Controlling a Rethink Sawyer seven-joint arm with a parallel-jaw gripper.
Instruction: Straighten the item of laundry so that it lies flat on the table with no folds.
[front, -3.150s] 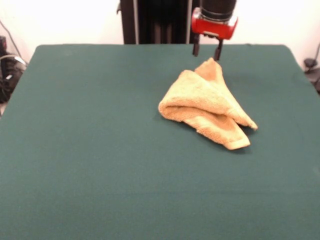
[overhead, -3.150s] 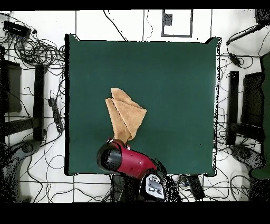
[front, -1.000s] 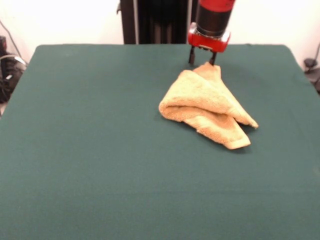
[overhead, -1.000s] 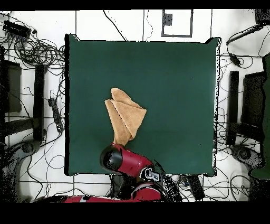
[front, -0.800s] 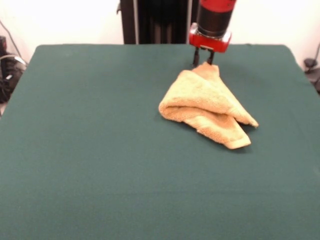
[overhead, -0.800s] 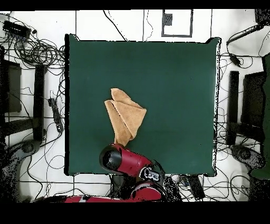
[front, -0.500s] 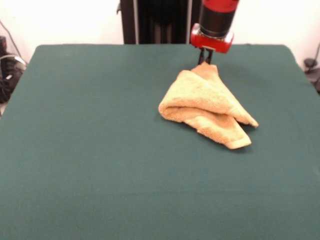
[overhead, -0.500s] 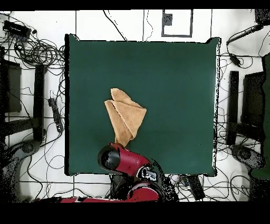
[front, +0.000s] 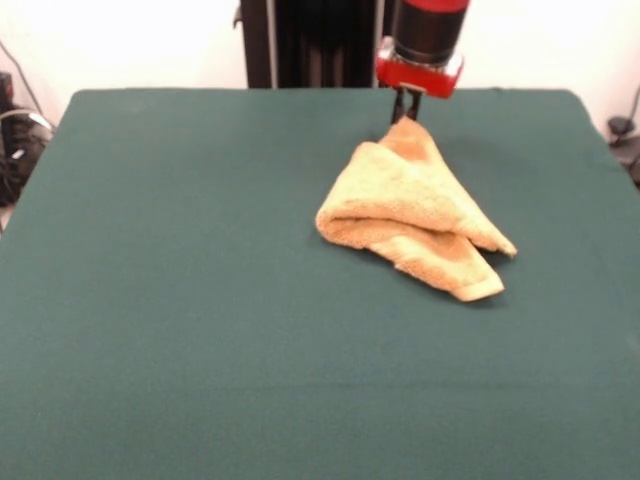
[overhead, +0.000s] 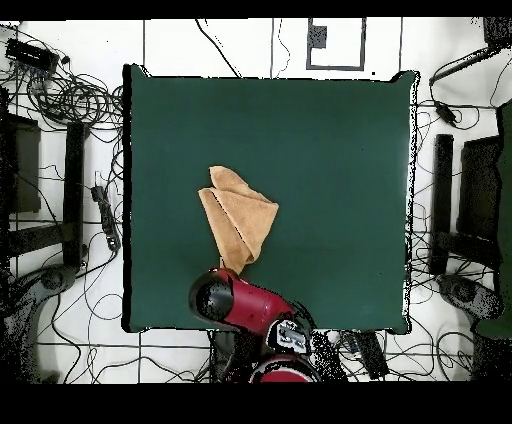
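Observation:
A golden-tan terry towel (front: 415, 212) lies folded and bunched on the dark green table (front: 200, 300), right of centre and toward the far side. It also shows in the overhead view (overhead: 240, 225) as a folded wedge. My gripper (front: 406, 110) hangs from the red and black arm at the towel's far corner. Its fingers are closed together on that corner, which is pulled up into a point. In the overhead view the arm (overhead: 235, 300) covers the gripper and the towel's tip.
The table's far edge (front: 320, 90) runs just behind the gripper. Cables and equipment (overhead: 60, 100) lie on the floor around the table. A white sheet with a dark frame (overhead: 335, 42) lies on the floor beyond the table.
The fingers have closed from spread either side of the towel's far corner to pinched on it. The gripper has risen a little, drawing the corner up into a point.

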